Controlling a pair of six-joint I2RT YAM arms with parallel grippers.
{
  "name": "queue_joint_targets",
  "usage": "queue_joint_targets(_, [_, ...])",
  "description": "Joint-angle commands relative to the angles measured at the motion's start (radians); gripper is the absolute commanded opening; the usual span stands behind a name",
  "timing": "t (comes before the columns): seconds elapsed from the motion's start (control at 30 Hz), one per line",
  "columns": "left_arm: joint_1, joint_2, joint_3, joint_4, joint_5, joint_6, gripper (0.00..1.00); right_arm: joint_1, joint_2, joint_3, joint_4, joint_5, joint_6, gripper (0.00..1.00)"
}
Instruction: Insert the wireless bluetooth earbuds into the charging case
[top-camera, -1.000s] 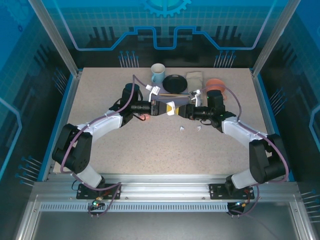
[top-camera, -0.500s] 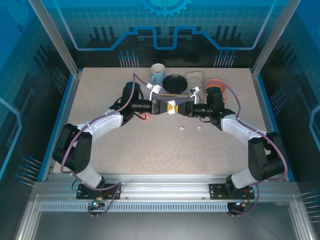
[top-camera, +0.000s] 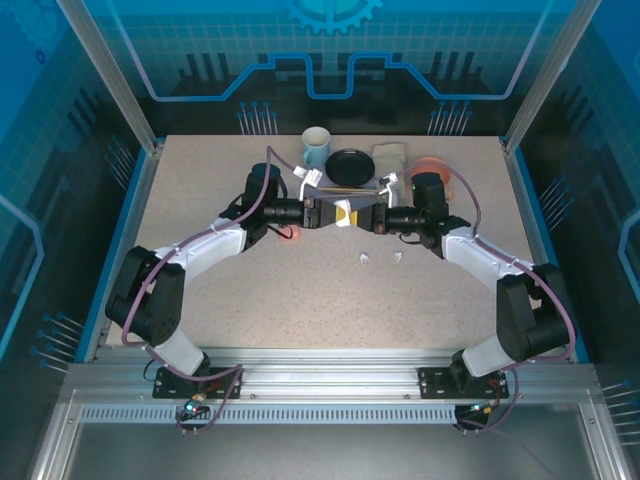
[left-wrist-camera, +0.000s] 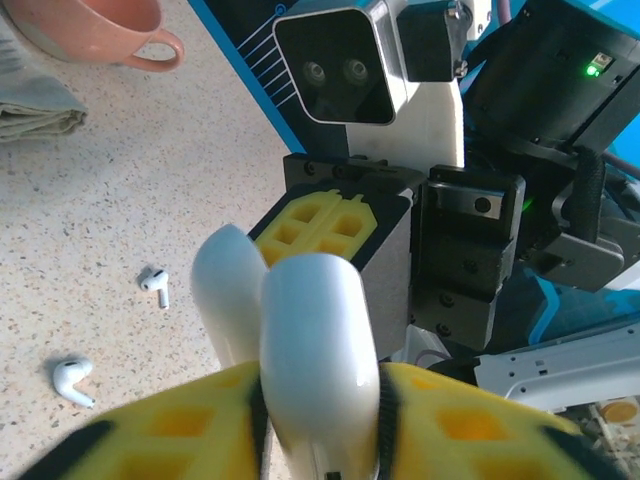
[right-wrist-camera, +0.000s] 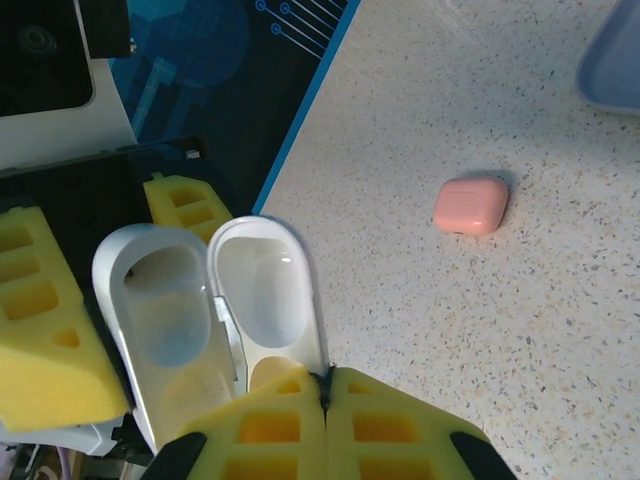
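Note:
The white charging case (top-camera: 345, 222) hangs open above the table's middle, held between both grippers. My left gripper (left-wrist-camera: 318, 400) holds one half of the case (left-wrist-camera: 315, 350); the other half (left-wrist-camera: 228, 290) swings out behind it. My right gripper (right-wrist-camera: 325, 385) is shut on the thin rim of the hinged-out half (right-wrist-camera: 265, 285), pads pressed together. Both shells look hollow. Two white earbuds (top-camera: 363, 259) (top-camera: 399, 257) lie on the table in front of the grippers, also as earbuds (left-wrist-camera: 155, 283) (left-wrist-camera: 72, 378) in the left wrist view.
A closed salmon-pink case (right-wrist-camera: 471, 205) lies on the table beside the left arm (top-camera: 290, 233). Along the back stand a blue-white mug (top-camera: 316, 146), a black dish (top-camera: 351, 164), a folded cloth (top-camera: 388, 155) and a pink cup (top-camera: 432, 166).
My right gripper has closed onto the case's rim, and its arm has shifted slightly toward the back. The left arm has stayed put with the case.

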Motion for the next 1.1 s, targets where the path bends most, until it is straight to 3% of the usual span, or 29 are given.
queue_joint_targets(0.0, [-0.011, 0.005, 0.044, -0.032, 0.024, 0.034, 0.47, 0.003, -0.005, 0.055, -0.08, 0.01, -0.057, 0.0])
queue_joint_targets(0.07, [-0.01, 0.0, 0.054, -0.07, 0.023, 0.057, 0.59, -0.002, -0.005, 0.075, -0.137, 0.021, -0.098, 0.0])
queue_joint_targets(0.2, [0.004, -0.015, 0.075, -0.147, 0.037, 0.104, 0.69, -0.006, -0.001, 0.123, -0.255, 0.047, -0.191, 0.0])
queue_joint_targets(0.3, [0.028, -0.029, 0.11, -0.256, 0.064, 0.167, 0.72, -0.007, 0.007, 0.164, -0.342, 0.07, -0.272, 0.0])
queue_joint_targets(0.53, [0.098, -0.002, 0.268, -0.693, 0.153, 0.458, 0.79, -0.008, 0.043, 0.259, -0.519, 0.149, -0.44, 0.0])
queue_joint_targets(0.83, [0.126, 0.103, 0.368, -0.869, 0.222, 0.61, 0.83, 0.0, 0.05, 0.303, -0.6, 0.191, -0.501, 0.0])
queue_joint_targets(1.07, [0.123, 0.142, 0.367, -0.761, 0.227, 0.571, 0.83, 0.027, 0.06, 0.319, -0.638, 0.203, -0.52, 0.0])
